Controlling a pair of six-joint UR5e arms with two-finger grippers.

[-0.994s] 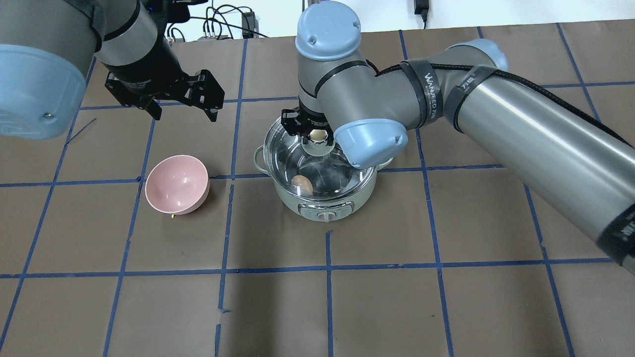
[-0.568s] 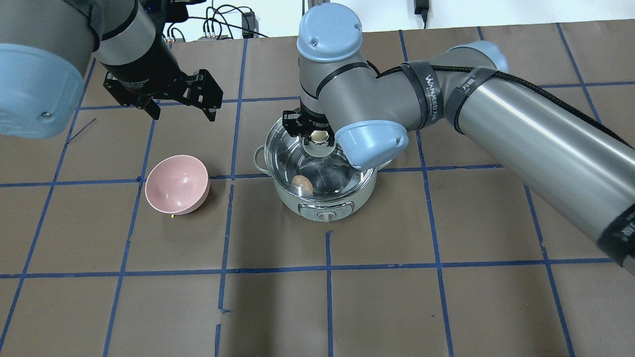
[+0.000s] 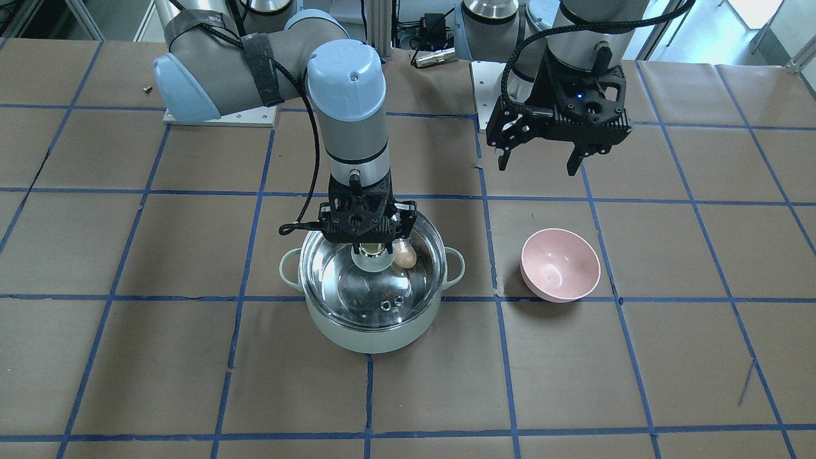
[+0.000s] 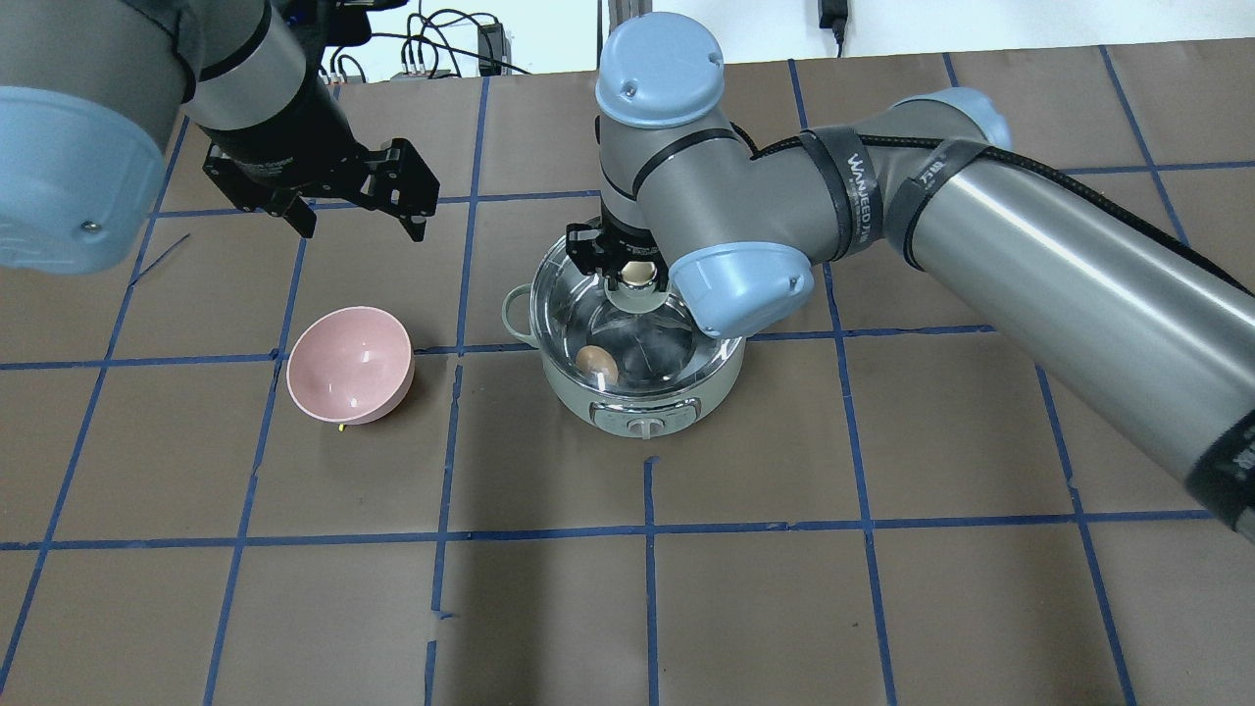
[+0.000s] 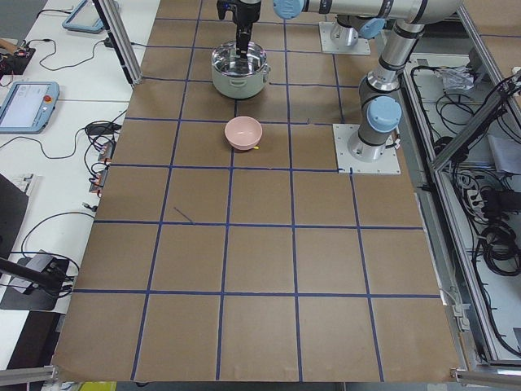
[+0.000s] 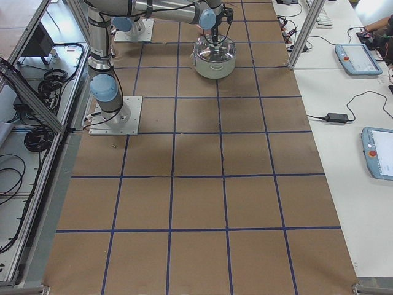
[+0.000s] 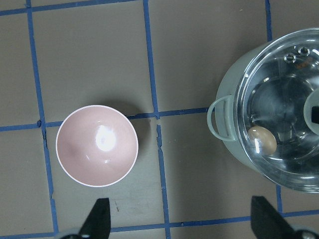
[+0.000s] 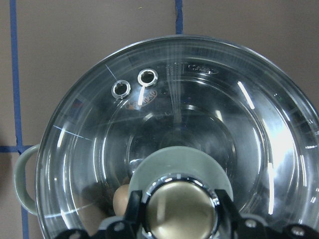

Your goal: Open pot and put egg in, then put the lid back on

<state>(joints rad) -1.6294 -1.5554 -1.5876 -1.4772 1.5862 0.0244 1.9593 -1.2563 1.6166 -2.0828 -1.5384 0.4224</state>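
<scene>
A pink bowl [image 4: 349, 365] sat upright at nine o'clock on the brown bench [image 4: 882, 608], which was gridded with blue tape [image 4: 647, 534]. Cables [image 4: 424, 57] lay beyond twelve o'clock.

The right pincer [image 3: 371, 246] hangs straight down over the pot [image 3: 373, 335], its fingers clamped on the knob [image 3: 371, 251] of the glass lid [image 3: 357, 296], which covers the pot's mouth. The egg [image 3: 405, 255] shows through the glass just beside the knob. The left pincer [image 3: 539, 164] hovers spread and empty above the desk [image 3: 637, 357], behind the pink bowl [image 3: 561, 264].
</scene>
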